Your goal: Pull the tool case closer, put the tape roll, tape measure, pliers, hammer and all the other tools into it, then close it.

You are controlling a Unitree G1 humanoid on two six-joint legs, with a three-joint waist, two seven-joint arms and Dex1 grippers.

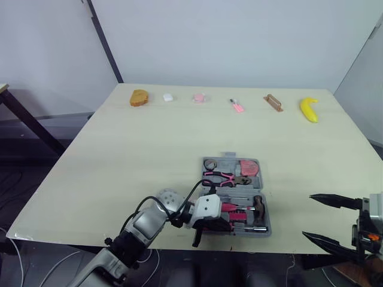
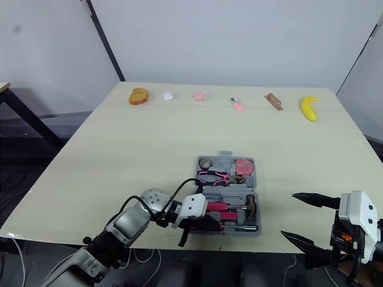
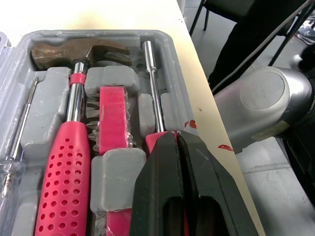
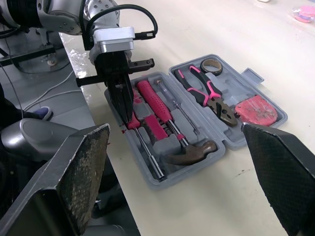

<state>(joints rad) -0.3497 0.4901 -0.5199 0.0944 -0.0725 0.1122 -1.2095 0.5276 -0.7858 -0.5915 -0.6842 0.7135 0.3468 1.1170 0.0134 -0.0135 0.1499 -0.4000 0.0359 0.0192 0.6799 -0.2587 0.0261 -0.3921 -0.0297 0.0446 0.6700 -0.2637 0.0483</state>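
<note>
Your closed left gripper touches the tool case's near edge; your right gripper, spread wide, stands well apart.

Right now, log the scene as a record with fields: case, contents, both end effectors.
case: tool case, open flat, near the table front edge
in case: tape roll, pliers, tape measure, hammer
left end effector: shut, tips at the pink-handled driver in the case
right end effector: open, hovering right of the case
far edge: banana among small items
</note>
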